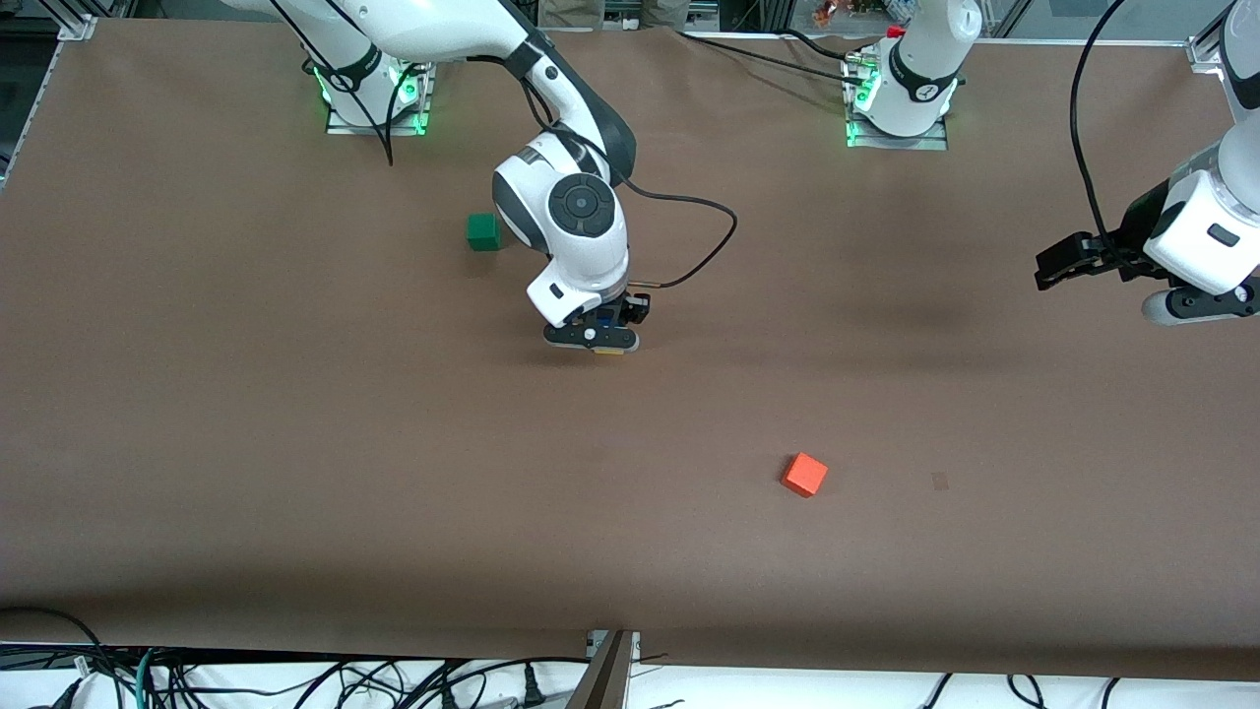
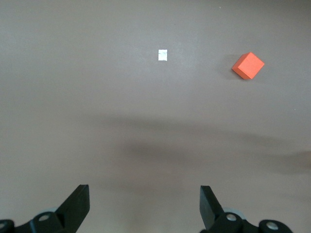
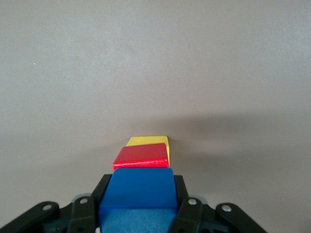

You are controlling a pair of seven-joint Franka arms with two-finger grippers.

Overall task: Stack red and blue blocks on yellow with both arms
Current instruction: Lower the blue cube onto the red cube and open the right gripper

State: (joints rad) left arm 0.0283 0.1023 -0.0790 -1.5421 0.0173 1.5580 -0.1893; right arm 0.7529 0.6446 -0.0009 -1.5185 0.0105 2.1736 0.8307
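You're seeing a blue block [image 3: 138, 194], red block [image 3: 142, 156], yellow cube [image 3: 148, 141], green cube [image 1: 482, 231], orange-red cube [image 1: 804, 474], brown table [image 1: 295, 443].

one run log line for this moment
right gripper: shut on blue block over red block on yellow | left gripper: open, waiting

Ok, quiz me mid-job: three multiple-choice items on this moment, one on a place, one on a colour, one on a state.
1. What is the right gripper over?
A. the green cube
B. the red cube on the yellow cube
C. the orange cube

2. What colour is the cube in its jaws?
A. blue
B. green
C. orange

3. How is the left gripper?
A. shut on a cube
B. shut, empty
C. open, empty

Answers: 1 B, the right wrist view shows the red cube on the yellow cube below it. 2 A, the blue cube sits between the jaws. 3 C, its jaws stand wide over bare table.
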